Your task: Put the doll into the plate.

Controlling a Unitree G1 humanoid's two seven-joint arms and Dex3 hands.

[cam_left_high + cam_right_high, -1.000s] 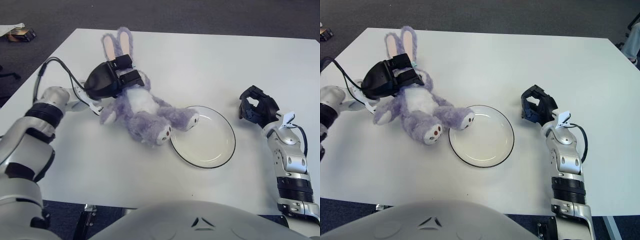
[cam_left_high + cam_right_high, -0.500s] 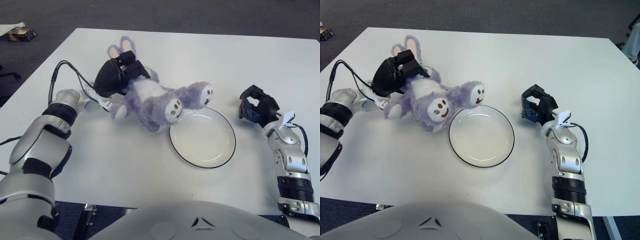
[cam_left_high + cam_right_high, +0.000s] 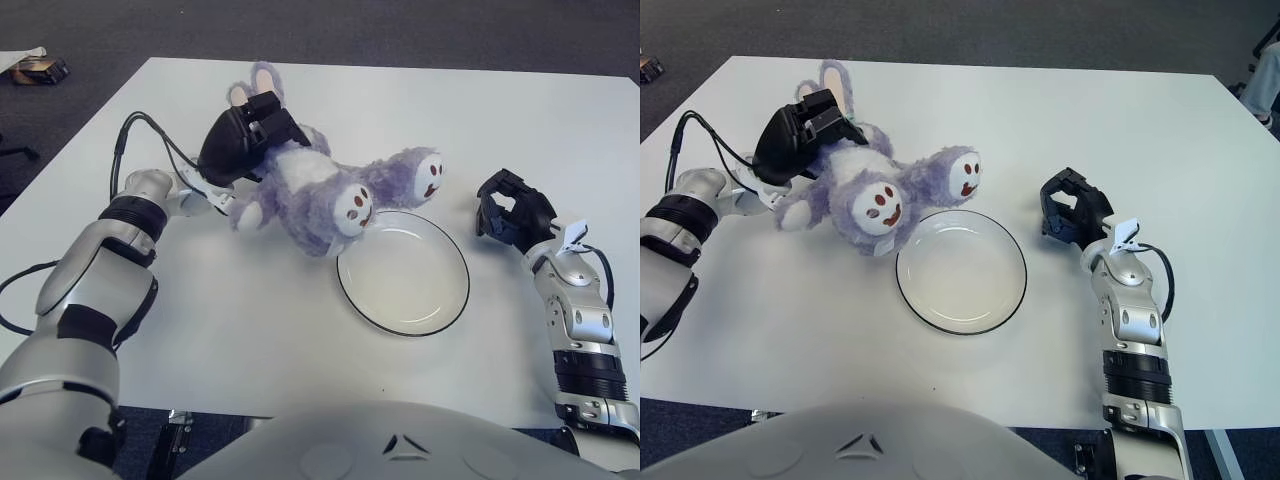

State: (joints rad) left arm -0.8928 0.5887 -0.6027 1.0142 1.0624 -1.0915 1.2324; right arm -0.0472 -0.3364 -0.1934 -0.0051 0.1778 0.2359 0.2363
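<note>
Both views originate from one head-mounted stereo camera, aimed forward and steeply down at the table (image 3: pixel 300 330) from close above its near edge. The robot's torso fills the bottom of each view. The right eye sits slightly to the right, so shared content shifts left. Both cover the plate (image 3: pixel 961 271), both arms and the far edge. Both eyes show the far right corner.
</note>
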